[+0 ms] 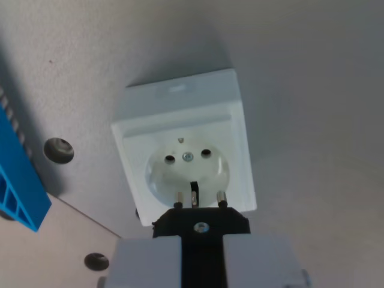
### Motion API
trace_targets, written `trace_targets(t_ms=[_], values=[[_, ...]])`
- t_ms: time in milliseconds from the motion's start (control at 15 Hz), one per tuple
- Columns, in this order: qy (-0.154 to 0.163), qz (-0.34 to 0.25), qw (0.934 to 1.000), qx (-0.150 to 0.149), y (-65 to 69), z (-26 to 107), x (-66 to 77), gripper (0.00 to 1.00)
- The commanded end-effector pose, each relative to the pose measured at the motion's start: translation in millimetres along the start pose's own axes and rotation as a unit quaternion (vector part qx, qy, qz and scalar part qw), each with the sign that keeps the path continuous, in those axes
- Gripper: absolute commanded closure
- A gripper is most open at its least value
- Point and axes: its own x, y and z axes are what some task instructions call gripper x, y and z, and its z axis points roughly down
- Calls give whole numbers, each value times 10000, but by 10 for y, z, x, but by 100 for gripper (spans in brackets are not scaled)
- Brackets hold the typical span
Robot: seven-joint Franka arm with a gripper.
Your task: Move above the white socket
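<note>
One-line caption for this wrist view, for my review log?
Claw holding a black plug, its pins just short of the white socket on a grey board.

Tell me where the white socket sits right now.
In the wrist view the white socket sits at centre on the grey surface, just above the black plug held in the end effector, with a blue part at the wrist view's left.
</note>
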Motion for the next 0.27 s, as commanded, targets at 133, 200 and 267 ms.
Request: trace_targets(t_ms=[133, 200, 267], values=[[375, -395, 9975, -458, -61, 103, -46, 100], [385, -382, 9975, -455, -68, 113, -52, 100], [388, -365, 9976, -451, -73, 122, -57, 100]])
